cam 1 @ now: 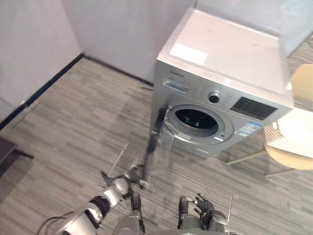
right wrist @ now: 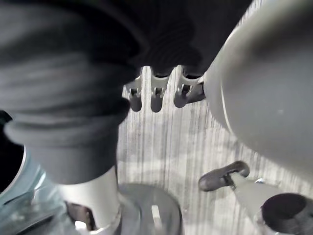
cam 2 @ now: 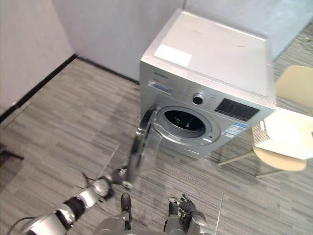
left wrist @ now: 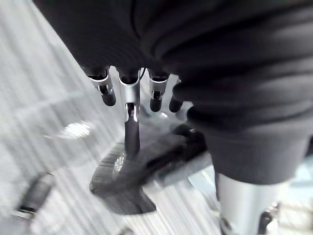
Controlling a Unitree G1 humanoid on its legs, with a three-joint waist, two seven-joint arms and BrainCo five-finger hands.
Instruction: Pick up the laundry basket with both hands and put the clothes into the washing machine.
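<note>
Washer door open; L hand by its edge, fingers unclear; R hand fingers relaxed.

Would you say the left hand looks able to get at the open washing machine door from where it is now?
Probably yes: the left hand is right beside the outer edge of the open door, with nothing between them; whether it touches I cannot tell.

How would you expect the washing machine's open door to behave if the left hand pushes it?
The door stands open, hinged beside the drum opening, so it would probably swing rather than flex. The left hand, near its free edge, should need little force.
</note>
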